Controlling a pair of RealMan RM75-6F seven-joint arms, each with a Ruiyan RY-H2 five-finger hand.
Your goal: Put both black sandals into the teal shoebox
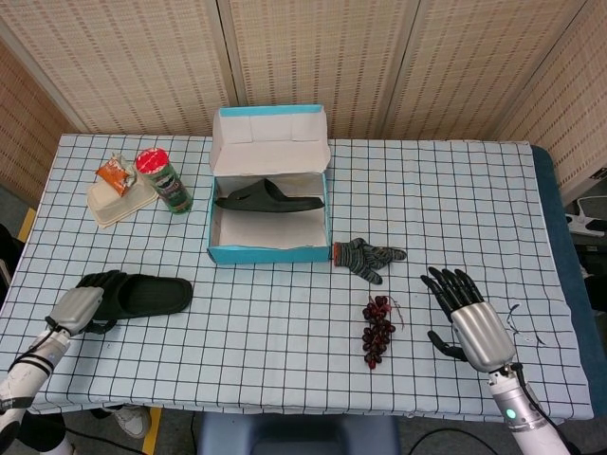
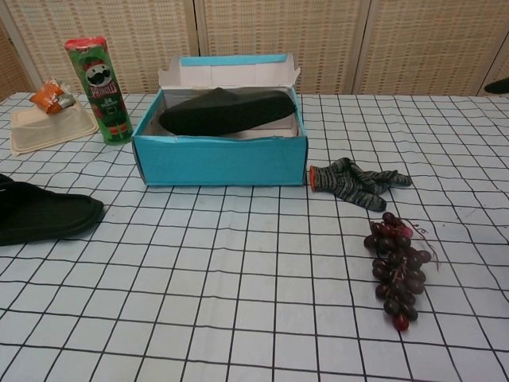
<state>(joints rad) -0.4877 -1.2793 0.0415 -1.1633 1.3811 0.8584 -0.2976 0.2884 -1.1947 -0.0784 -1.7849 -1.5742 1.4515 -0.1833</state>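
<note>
My left hand [image 1: 83,301] mostly open over strap end of loose sandal [image 1: 142,295]; grip looks shallow, could slip on lift toward shoebox [image 1: 268,252]. Right hand [image 1: 467,315] spread, empty.

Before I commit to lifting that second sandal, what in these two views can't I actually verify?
- Left hand grip on the loose sandal: head view shows fingers over the strap end, contact unclear; chest view cuts it off at the left edge.
- Teal shoebox floor: front wall and the sandal inside hide it in chest view.
- Right hand: only a fingertip in chest view.
</note>
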